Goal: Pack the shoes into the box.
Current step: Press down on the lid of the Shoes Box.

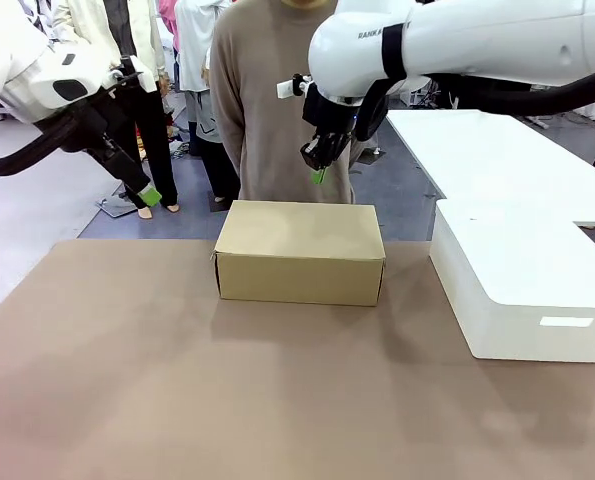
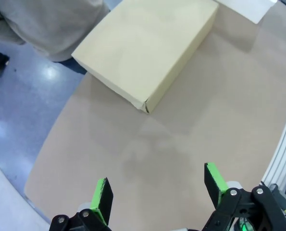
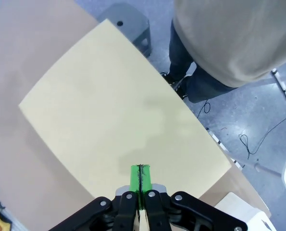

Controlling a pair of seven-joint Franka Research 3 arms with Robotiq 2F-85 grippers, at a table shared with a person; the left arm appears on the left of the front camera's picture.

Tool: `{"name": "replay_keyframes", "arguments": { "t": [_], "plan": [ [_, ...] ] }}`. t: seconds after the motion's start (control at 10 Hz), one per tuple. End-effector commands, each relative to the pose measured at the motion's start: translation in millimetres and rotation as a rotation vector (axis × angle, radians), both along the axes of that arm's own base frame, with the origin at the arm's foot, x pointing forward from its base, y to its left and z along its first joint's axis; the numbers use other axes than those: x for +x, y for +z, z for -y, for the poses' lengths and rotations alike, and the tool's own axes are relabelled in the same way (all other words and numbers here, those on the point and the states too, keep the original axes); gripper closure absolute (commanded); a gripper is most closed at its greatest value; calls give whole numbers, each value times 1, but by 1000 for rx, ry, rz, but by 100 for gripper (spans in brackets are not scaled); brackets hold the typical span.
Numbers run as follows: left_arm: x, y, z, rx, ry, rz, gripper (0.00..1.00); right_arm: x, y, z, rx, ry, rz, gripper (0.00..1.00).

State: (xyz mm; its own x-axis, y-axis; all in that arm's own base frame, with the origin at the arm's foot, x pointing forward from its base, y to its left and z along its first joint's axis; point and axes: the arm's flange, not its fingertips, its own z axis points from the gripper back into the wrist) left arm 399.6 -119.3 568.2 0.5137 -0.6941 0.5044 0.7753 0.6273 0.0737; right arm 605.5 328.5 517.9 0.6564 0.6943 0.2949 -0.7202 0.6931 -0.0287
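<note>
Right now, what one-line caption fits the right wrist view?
Shut right hand hovers above the closed cardboard box, person standing beyond.

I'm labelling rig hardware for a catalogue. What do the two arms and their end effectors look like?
Both arms are glossy white with rounded joint housings and black cabling; the right arm carries dark lettering near its wrist. The left arm has a black wrist section. The left end effector and right end effector are black, with two fingers and bright green pads.

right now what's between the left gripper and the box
Nothing: in the left wrist view only bare brown table lies between the open left gripper and the closed box.
</note>
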Motion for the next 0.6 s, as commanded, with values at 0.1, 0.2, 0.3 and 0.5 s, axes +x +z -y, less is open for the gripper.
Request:
{"name": "replay_keyframes", "arguments": {
  "t": [0.1, 0.2, 0.3, 0.5],
  "plan": [
    [1, 3, -2, -5, 6, 8, 0, 17, -29, -15, -25, -84, 9, 100],
    [1, 3, -2, -5, 6, 8, 0, 21, -41, -18, -33, -105, 4, 100],
    [1, 3, -2, -5, 6, 8, 0, 25, -51, -20, -38, -109, 1, 100],
    [1, 3, -2, -5, 6, 8, 0, 31, -69, -22, -36, -122, -18, 100]
  ]
}}
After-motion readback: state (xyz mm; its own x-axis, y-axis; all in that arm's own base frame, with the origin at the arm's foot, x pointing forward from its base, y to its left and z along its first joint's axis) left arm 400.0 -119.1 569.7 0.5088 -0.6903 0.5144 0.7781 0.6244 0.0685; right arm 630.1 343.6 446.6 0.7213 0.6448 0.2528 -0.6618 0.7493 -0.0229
